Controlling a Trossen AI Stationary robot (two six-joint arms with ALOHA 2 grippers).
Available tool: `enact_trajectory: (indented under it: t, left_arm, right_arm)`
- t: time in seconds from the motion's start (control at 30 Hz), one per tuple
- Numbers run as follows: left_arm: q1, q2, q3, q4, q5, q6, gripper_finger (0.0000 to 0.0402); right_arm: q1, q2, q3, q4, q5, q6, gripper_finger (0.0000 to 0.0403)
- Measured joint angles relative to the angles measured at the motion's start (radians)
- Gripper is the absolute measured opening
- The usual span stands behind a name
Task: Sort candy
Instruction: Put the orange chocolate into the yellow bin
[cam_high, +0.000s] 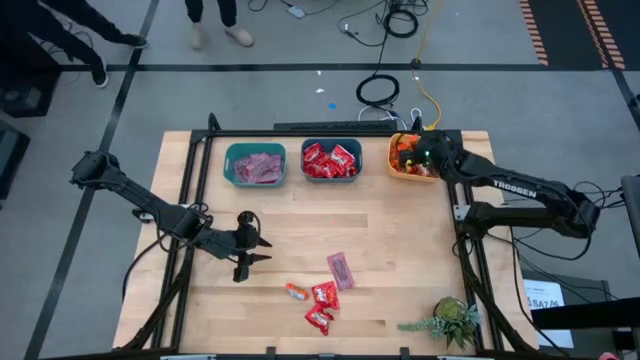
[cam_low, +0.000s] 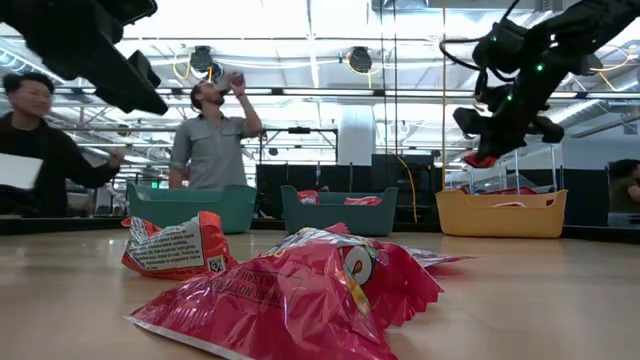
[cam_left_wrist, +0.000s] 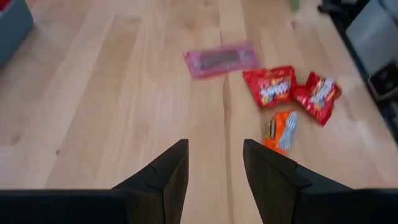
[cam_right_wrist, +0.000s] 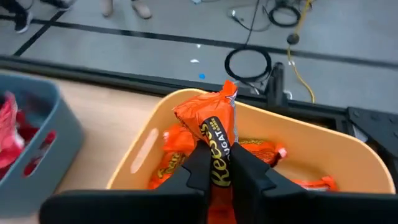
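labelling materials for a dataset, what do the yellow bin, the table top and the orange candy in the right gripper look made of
Yellow bin: looks like smooth moulded plastic, with a slot handle cut into its wall. Table top: pale wood planks, grain and seams showing, matte. Orange candy wrapper, pinched in the right gripper: thin glossy film, crinkled, probably plastic or foil.

I see an orange candy (cam_right_wrist: 214, 140) with yellow lettering above a yellow bin (cam_right_wrist: 144, 146), red packs (cam_high: 322, 306) and a pink one (cam_high: 341, 270) on the pale wood worktop (cam_high: 400, 240), plus two teal bins (cam_high: 254, 165).
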Motion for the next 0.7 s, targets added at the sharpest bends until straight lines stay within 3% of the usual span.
enact_trajectory:
  t: [0.23, 0.7]
  left_arm:
    - [0.004, 0.000, 0.000, 0.121, -0.012, -0.154, 0.0162]
    - [0.006, 0.000, 0.000, 0.118, -0.034, -0.161, 0.0165]
  right_arm:
    - [-0.103, 0.003, -0.001, -0.023, -0.062, 0.017, 0.0052]
    - [-0.108, 0.003, -0.001, -0.028, -0.102, 0.024, 0.0093]
